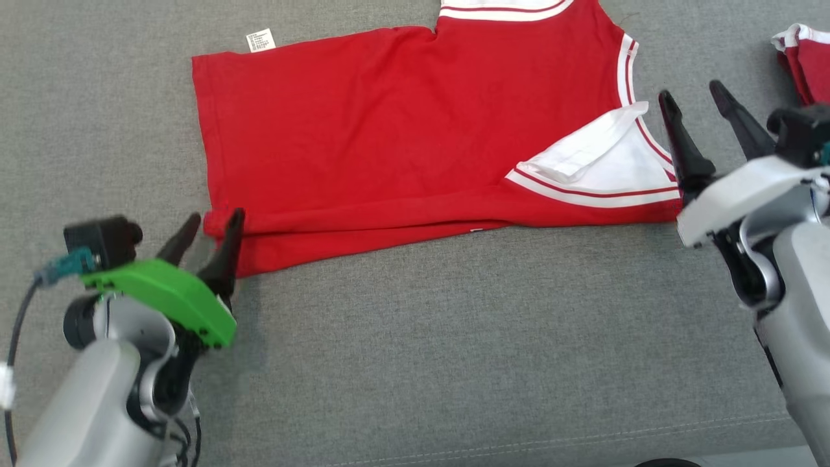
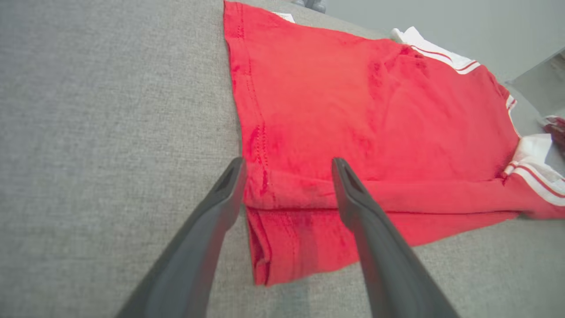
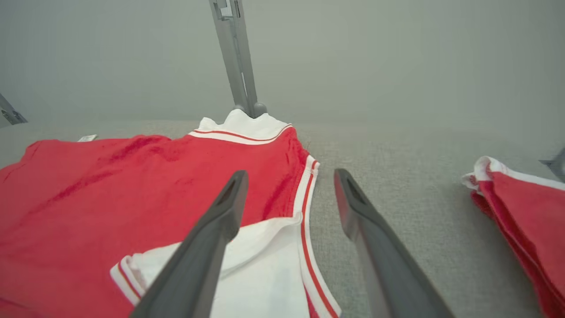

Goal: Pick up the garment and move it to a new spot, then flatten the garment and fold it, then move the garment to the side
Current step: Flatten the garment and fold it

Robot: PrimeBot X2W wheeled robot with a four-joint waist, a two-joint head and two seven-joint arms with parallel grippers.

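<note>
A red garment (image 1: pixel 402 130) with white trim lies flat on the grey bench (image 1: pixel 454 337), the left claw (image 1: pixel 216 217) spread apart at its near-left corner, the right claw (image 1: pixel 690 91) spread apart just beside its right edge.

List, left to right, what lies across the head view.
left tool → red jersey with white trim → right tool → bunched red-and-white garment at the right edge

Red garment (image 1: pixel 389 130) lying folded, grey surface (image 1: pixel 454 357)
</note>
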